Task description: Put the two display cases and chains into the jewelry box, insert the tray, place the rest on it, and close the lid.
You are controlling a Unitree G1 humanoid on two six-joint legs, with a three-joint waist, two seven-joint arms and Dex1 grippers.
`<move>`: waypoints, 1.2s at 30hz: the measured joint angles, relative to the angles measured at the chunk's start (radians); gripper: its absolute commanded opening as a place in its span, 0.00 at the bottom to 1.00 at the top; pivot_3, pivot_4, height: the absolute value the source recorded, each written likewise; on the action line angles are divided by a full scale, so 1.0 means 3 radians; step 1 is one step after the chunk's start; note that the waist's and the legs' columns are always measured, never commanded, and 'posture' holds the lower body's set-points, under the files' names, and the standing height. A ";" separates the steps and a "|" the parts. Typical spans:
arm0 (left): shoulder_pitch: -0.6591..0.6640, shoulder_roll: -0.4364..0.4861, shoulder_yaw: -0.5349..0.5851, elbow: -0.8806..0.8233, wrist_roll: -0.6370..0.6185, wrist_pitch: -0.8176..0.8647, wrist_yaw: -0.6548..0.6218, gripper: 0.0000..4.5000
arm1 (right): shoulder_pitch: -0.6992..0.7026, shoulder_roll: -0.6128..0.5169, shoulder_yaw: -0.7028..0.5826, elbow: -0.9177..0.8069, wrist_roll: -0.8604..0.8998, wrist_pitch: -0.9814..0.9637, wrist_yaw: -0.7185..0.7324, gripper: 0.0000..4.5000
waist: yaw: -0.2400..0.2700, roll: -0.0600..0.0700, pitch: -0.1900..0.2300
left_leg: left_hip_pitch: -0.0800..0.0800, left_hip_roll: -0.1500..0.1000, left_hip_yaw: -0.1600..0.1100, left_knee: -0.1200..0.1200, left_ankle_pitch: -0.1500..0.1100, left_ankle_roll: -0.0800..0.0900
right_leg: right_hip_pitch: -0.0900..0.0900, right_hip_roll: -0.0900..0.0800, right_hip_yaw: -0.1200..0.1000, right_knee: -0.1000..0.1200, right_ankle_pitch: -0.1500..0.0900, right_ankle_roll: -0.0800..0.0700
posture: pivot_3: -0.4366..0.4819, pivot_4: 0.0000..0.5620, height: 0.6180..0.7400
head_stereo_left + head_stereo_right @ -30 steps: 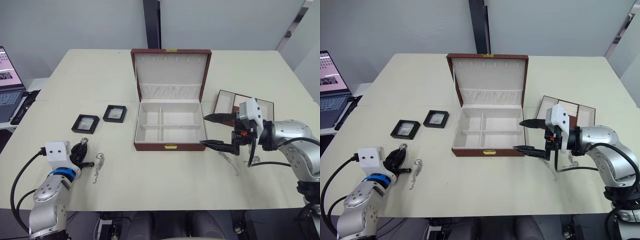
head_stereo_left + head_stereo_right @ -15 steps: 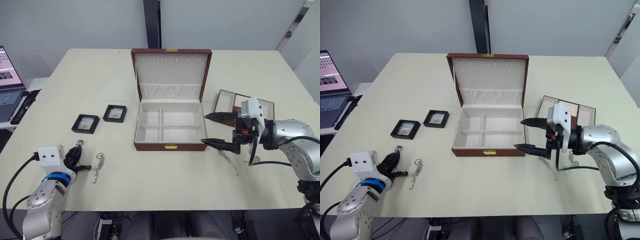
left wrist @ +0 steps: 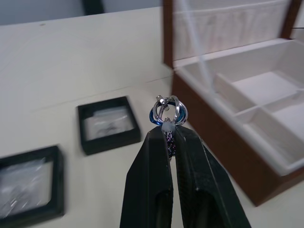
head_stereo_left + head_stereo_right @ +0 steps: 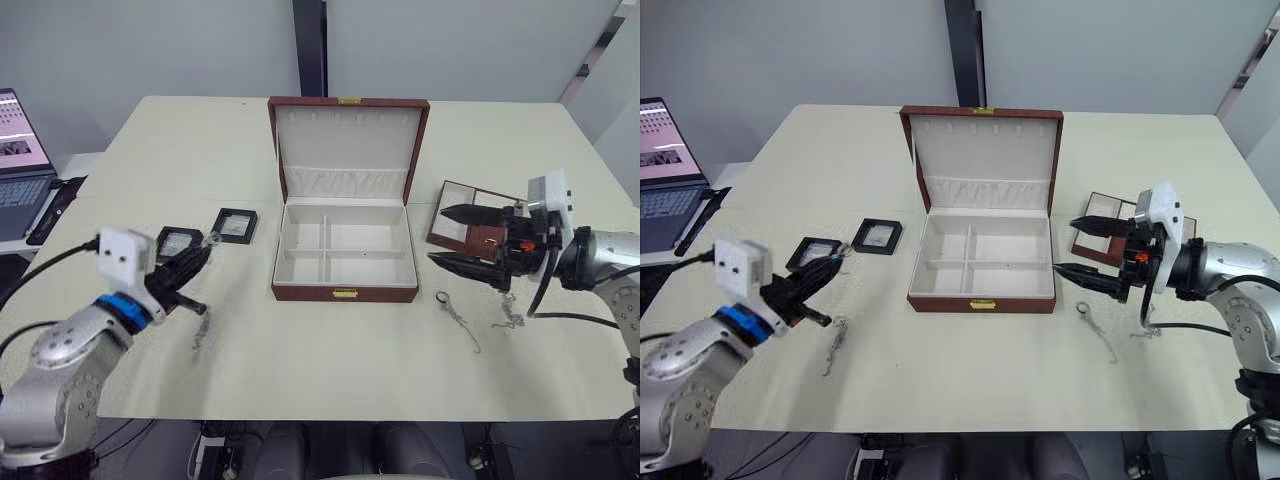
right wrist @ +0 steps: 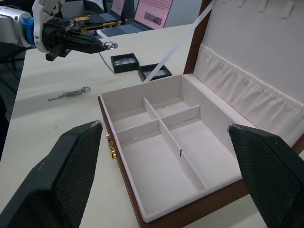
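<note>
Now the left gripper (image 3: 167, 142) has its fingers pinched on a chain (image 3: 167, 113), held up in the air to the left of the open jewelry box (image 4: 345, 252), while the right gripper (image 4: 462, 240) waits spread wide and empty just right of the box.

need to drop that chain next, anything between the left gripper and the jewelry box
Nothing visible. The left gripper holds a chain above the table, the two display cases lie below its path, and the jewelry box is open.

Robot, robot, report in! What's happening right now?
Left gripper shut on a chain, lifted beside the open jewelry box. Right gripper open, empty. Second chain on the table. Nothing blocking.
</note>
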 measured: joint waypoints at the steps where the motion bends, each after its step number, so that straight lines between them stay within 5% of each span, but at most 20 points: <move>1: -0.0126 0.0089 -0.0078 0.0005 -0.0042 0.0073 -0.0093 0.00 | 0.0021 0.0003 -0.0012 -0.0023 0.0001 0.0002 -0.0039 1.00 | 0.0000 0.0000 0.0000 | 0.0000 0.0000 -0.0001 0.0000 0.0000 0.0000 | 0.0000 0.0001 -0.0001 0.0001 0.0000 0.0000 | 0.48 0.27 1.00; 6: -0.0797 0.0336 -0.0503 0.0156 -0.0113 0.0223 -0.0526 0.00 | 0.0156 0.0037 -0.0084 -0.0154 0.0004 0.0005 -0.0209 1.00 | 0.0000 0.0000 0.0000 | 0.0000 -0.0002 0.0003 -0.0001 0.0000 0.0000 | -0.0001 0.0004 -0.0002 -0.0001 0.0000 0.0000 | 0.48 0.27 1.00; 15: -0.2048 0.0219 -0.1380 0.1351 0.0332 -0.0121 -0.1428 0.00 | 0.0559 0.0120 -0.0273 -0.0583 0.0050 0.0027 -0.0589 1.00 | -0.0014 0.0001 0.0001 | -0.0001 -0.0002 0.0007 0.0000 0.0001 -0.0001 | -0.0004 0.0020 0.0001 0.0001 0.0000 0.0000 | 0.48 0.27 1.00; 25: -0.2674 0.0028 -0.1696 0.2524 0.0893 -0.0807 -0.2000 0.00 | 0.0871 0.0152 -0.0428 -0.0876 0.0170 0.0091 -0.0870 1.00 | -0.0001 0.0000 0.0002 | -0.0003 -0.0003 0.0005 0.0001 0.0001 0.0000 | -0.0004 0.0023 0.0001 0.0001 0.0000 0.0000 | 0.48 0.27 1.00; 36: -0.2867 -0.0240 -0.1726 0.3314 0.1346 -0.1332 -0.2115 0.00 | 0.1055 0.0156 -0.0480 -0.1020 0.0261 0.0095 -0.1033 1.00 | -0.0008 0.0000 0.0002 | -0.0004 -0.0002 0.0004 0.0002 0.0001 0.0001 | -0.0005 0.0024 0.0000 0.0003 0.0000 0.0000 | 0.48 0.27 1.00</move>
